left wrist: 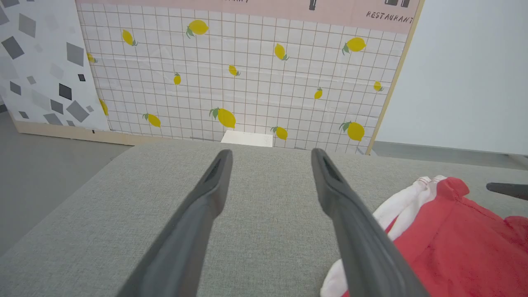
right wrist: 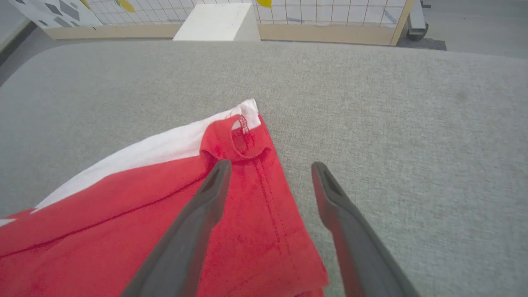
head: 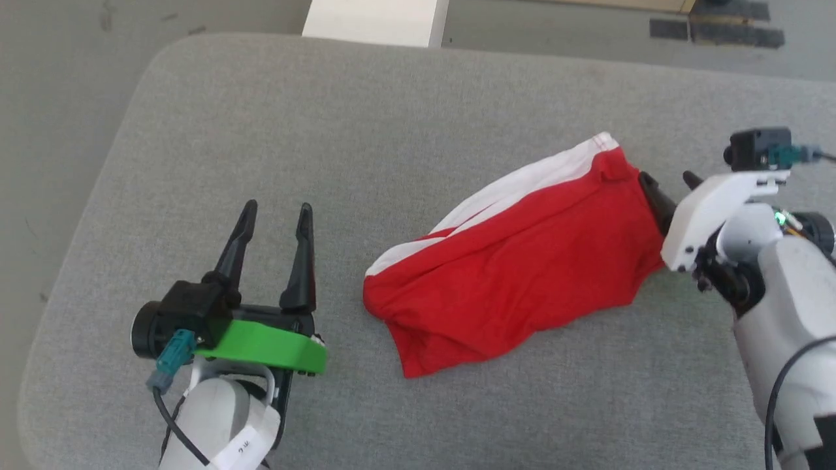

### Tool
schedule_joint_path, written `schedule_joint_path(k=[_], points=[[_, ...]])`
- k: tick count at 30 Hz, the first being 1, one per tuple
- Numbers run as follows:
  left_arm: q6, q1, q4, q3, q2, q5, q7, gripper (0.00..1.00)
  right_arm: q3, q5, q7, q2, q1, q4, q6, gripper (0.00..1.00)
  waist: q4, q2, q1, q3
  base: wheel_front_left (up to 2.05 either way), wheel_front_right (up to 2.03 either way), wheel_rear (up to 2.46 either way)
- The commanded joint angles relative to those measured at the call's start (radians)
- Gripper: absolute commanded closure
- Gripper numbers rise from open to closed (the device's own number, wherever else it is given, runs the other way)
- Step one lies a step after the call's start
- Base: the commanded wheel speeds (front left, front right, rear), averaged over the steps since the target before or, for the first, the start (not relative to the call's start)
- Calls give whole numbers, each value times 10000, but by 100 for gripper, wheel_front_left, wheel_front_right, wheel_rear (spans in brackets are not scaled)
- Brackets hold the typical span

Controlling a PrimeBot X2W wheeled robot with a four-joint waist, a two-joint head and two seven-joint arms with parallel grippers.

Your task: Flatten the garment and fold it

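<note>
Grey cushion [head: 326,130] bears the shorts [head: 516,261], long axis slanting toward the right gripper [head: 667,181], which hangs open and empty astride their far edge, nearer than the left gripper [head: 277,209], likewise open, well apart from their near end.

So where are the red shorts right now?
In the head view the shorts lie rumpled right of centre on the grey cushion, between the left gripper and the right gripper.

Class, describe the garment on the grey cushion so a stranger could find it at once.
Find the grey cushion. On its right half lies the garment, crumpled by the right gripper. Bright red cloth with a white stripe sets it apart from that dark-fingered gripper.
</note>
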Motion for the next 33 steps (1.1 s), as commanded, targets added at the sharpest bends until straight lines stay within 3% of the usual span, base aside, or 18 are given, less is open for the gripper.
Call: schedule_joint_path(k=[1, 15, 16, 18, 20, 33], points=[[-83, -87, -9, 112, -60, 112, -46, 0, -144, -199, 237, 73, -294, 245, -15, 0, 89, 0, 0, 255, 0, 0, 0], [-262, -222, -24, 232, -189, 30, -47, 0, -624, -1404, 3543, 517, -1540, 2124, -15, 0, 520, 0, 0, 720, 0, 0, 0], [-248, -209, -18, 222, -190, 4, -47, 0, -629, -1341, 3879, 570, -1508, 2188, -15, 11, 530, 0, 0, 710, 0, 0, 0], [-221, -188, -11, 218, -190, -31, -47, 0, -661, -1202, 4348, 624, -1435, 2211, -15, 73, 533, 0, 0, 697, 0, 0, 0], [-196, -168, -1, 222, -191, -53, -47, 0, -685, -1093, 4458, 628, -1322, 2038, -15, 100, 523, 0, 0, 674, 0, 0, 0], [-188, 407, 153, 420, -192, 178, -47, 0, -2090, -928, 1630, 144, 917, -403, -15, 100, -91, 0, 0, -327, 0, 0, 0]])
